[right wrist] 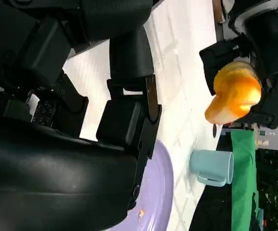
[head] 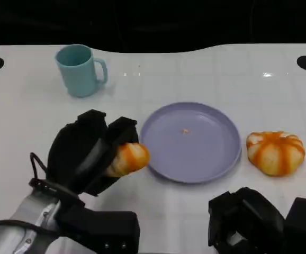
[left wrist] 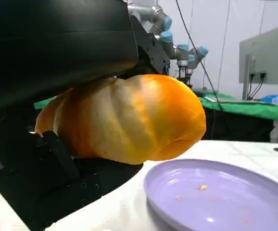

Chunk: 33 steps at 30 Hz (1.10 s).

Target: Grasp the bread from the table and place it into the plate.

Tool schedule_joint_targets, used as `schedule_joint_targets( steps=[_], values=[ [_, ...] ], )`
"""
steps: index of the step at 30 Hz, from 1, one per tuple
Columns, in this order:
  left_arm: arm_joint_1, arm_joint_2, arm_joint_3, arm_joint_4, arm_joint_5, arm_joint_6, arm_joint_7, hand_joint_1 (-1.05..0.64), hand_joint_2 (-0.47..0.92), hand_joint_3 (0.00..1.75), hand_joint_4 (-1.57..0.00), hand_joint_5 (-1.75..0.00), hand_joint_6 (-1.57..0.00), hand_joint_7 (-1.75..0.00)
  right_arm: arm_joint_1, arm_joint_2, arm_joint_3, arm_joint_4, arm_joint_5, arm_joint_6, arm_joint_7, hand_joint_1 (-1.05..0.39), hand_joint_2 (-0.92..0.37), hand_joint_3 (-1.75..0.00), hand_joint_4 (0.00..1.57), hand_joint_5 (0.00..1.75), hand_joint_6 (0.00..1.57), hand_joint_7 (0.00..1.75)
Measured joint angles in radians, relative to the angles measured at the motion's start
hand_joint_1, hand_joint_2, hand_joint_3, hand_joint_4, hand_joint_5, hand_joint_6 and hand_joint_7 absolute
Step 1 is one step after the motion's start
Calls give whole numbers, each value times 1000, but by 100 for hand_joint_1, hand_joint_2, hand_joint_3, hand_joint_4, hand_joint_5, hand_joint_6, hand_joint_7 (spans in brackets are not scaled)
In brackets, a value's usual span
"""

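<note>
The left hand (head: 92,153) holds the bread (head: 126,159) between its fingers, just beside the rim of the purple plate (head: 206,164), and if it lets go too early the bread can fall on the table or roll off the rim. The bread is golden-orange, glossy and twisted. The right hand (head: 248,219) rests low with nothing visibly in it; whether its fingers are spread or curled I cannot tell.

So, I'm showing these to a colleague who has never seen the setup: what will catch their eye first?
Probably the left hand, gripping an orange-and-white bread just off the left rim of the purple plate, which holds only a crumb. Next, a round striped orange bun lies on the table right of the plate, and a light blue mug stands at the back left.
</note>
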Motion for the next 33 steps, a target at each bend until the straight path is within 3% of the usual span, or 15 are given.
schedule_joint_targets(
  steps=[12, 23, 33],
  values=[
    [-147, -110, -21, 154, -1, -58, 55, -26, 27, 130, -92, -175, -71, -175, 7, -2, 2, -8, -17, 0, -11, -105, -9, -128, 153, 127, 157, 97],
    [-283, -236, -90, 427, 4, -77, 180, -25, 28, 146, -101, -175, -78, -175, 12, 0, 4, -10, -17, -10, -9, -105, -12, -123, 153, 127, 157, 97],
    [-377, -274, -143, 607, 11, -100, 274, -22, 25, 150, -102, -175, -78, -175, 26, 14, 6, -22, -1, 5, -4, -105, -8, -125, 155, 127, 157, 96]
  ],
)
